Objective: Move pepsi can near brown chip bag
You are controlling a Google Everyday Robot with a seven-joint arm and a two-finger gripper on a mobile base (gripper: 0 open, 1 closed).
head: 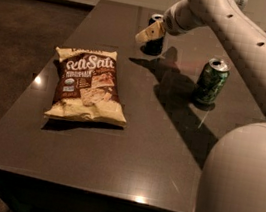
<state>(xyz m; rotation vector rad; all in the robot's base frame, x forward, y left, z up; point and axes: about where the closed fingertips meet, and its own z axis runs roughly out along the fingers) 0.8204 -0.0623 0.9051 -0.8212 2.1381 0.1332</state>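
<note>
Dark table [165, 154] bears brown chip bag [89, 86]; tool [149, 32] at pepsi can [156, 45], its state cannot be told.

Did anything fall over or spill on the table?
No, nothing looks odd. The pepsi can stands upright at the far end, partly hidden by the gripper right in front of it. The green can is upright too, the brown chip bag lies flat, and the table shows no spill.
</note>
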